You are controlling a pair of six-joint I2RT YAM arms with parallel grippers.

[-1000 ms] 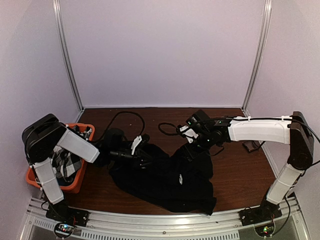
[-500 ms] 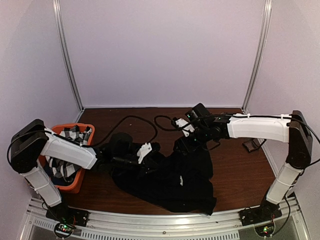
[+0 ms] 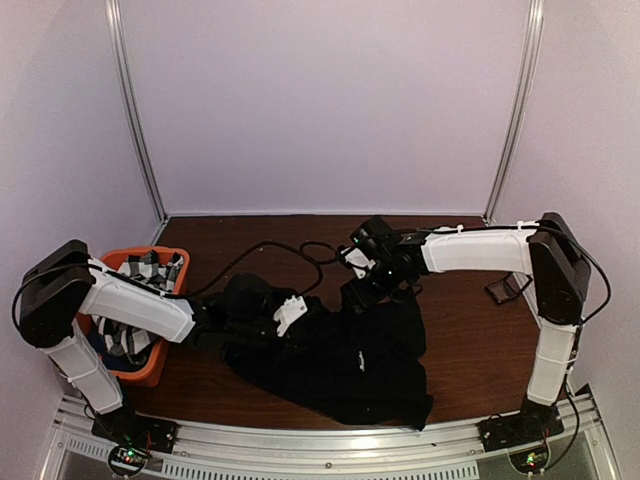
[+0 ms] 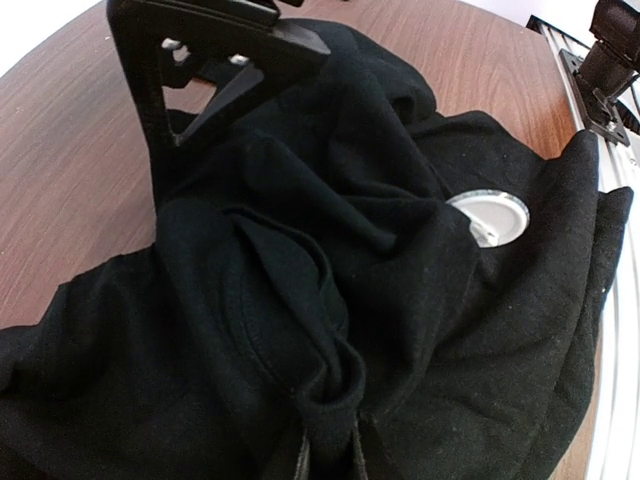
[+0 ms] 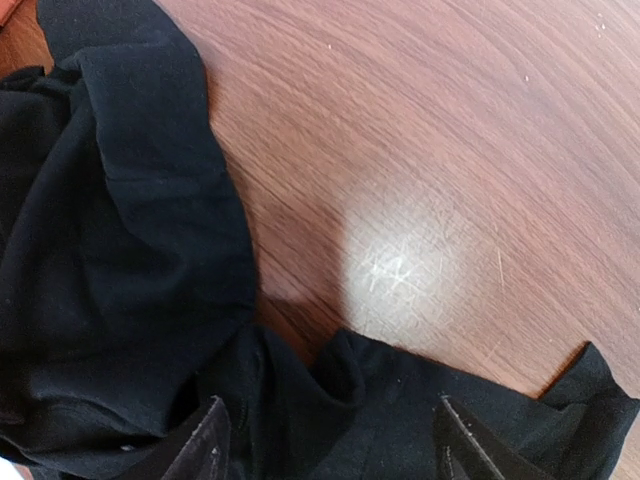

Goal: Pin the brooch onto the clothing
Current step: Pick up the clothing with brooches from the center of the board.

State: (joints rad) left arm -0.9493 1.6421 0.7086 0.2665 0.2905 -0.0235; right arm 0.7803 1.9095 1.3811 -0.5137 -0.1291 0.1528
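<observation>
The clothing [image 3: 340, 365], a black T-shirt, lies crumpled on the wooden table. My left gripper [image 3: 297, 322] is shut on a fold of it; the left wrist view shows that fold [image 4: 345, 385] pinched between the jaws of the left gripper [image 4: 327, 458]. A round white disc with a silver rim, the brooch [image 4: 490, 214], rests among the folds to the right. My right gripper [image 3: 358, 292] hovers at the shirt's far edge. In its own view the right gripper [image 5: 335, 450] stands wide open, its fingers [image 5: 205, 448] straddling a raised hem [image 5: 345, 385] without holding it.
An orange bin [image 3: 157, 362] with a black-and-white checked cloth [image 3: 125, 335] stands at the left. Black cables [image 3: 290, 250] loop across the back of the table. A small dark object [image 3: 505, 290] lies at the right. An aluminium rail [image 3: 320, 440] runs along the front.
The right gripper has opened wider and shifted left along the shirt's far edge. The left arm has stretched rightward and lower, keeping its grip on the shirt fold.
</observation>
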